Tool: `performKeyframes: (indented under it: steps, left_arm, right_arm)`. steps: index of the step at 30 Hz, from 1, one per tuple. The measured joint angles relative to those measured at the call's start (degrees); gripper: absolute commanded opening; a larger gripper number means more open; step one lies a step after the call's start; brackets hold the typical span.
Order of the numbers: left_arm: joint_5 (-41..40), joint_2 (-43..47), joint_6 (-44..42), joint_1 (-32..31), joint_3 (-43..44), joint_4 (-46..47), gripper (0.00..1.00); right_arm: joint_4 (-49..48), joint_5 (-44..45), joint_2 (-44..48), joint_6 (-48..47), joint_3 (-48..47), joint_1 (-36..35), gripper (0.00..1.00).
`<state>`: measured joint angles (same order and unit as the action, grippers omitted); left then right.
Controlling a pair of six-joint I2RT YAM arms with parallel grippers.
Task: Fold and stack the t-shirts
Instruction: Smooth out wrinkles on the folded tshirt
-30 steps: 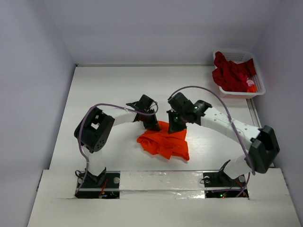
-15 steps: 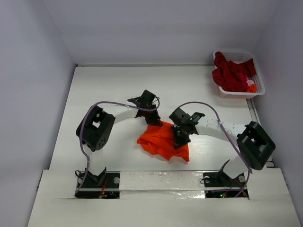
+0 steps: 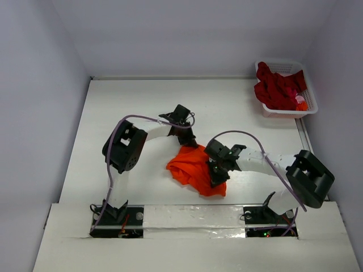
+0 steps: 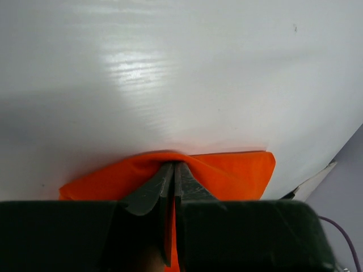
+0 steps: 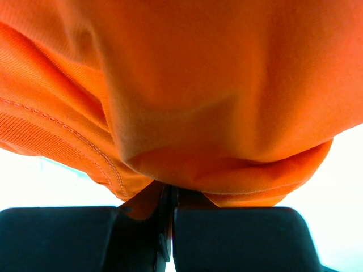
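Moved: R gripper [image 3: 216, 176], since approx 1 s ago, went from the cloth's 12 o'clock edge to its 5 o'clock corner, elbow folding in. L gripper [image 3: 189, 143] barely shifted. Shirt now bunched narrower.
L gripper state: jaws pressed together, pinching a raised fold of orange t-shirt [image 4: 238, 173]; bare white table ahead of the tips in its wrist view.
R gripper state: jaws pressed together on a wad of the same cloth. Fabric fills its wrist view, hem stitching at 9 o'clock.
Orange t-shirt [image 3: 193, 169]: table centre, crumpled, not yet spread or folded. L grip on its 12 o'clock edge, R grip at its 5 o'clock corner.
Key relation: the cloth lies between the two grips, from L gripper toward 5 o'clock and from R gripper toward 11 o'clock. Long axis runs approx 11–5. Both arms are on it, so neither is nearer; bulk of the loose cloth sags to the 9 o'clock side of that line.
Red t-shirts [image 3: 278, 88]: heaped in basket [image 3: 286, 115] at table's 1 o'clock corner, well apart from both grippers.
Table [image 3: 130, 102]: white, glossy.
Step (judged): early, opening out the first shirt; probably needs the grips drawn apart along the axis to flatten it.
Risk (judged): thin pinches may slip, or hold more than one layer.
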<state>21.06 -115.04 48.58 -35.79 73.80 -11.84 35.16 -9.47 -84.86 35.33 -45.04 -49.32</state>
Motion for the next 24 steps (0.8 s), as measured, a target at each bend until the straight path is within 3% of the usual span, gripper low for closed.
performKeyframes:
  steps: [17,24]
  left_arm:
    - [2.3,-3.8,-0.2,9.9,3.7,2.1,0.00]
    - [-0.2,-2.2,-2.5,11.3,3.8,-0.7,0.00]
  right_arm:
    - [-2.4,-0.8,3.1,1.6,3.4,-0.3,0.00]
    - [4.3,1.8,6.4,1.7,0.8,-0.5,0.00]
